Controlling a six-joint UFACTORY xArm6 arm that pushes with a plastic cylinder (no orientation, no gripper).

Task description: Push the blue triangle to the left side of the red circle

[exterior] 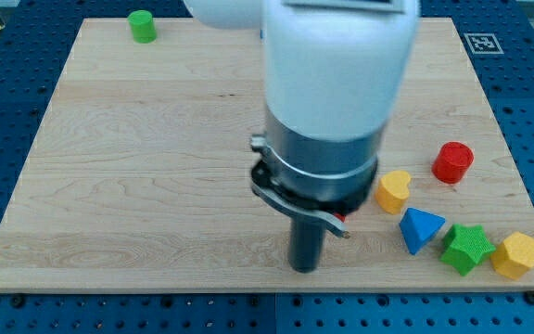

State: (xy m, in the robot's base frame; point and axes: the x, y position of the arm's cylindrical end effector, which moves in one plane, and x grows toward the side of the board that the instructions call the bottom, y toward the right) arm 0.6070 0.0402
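The blue triangle (420, 228) lies on the wooden board near the view's bottom right. The red circle (452, 161), a short red cylinder, stands above it and a little to the right. A yellow heart (393, 190) sits between them, to the left. My rod comes down from the large white and grey arm body in the middle of the view. My tip (305, 267) rests on the board to the left of the blue triangle, well apart from it, near the board's bottom edge.
A green star (464, 247) and a yellow hexagon (516, 255) lie right of the blue triangle, close together. A green cylinder (142, 25) stands at the top left. A small red piece (340, 216) shows beside the arm body. The board's bottom edge (156, 287) is near my tip.
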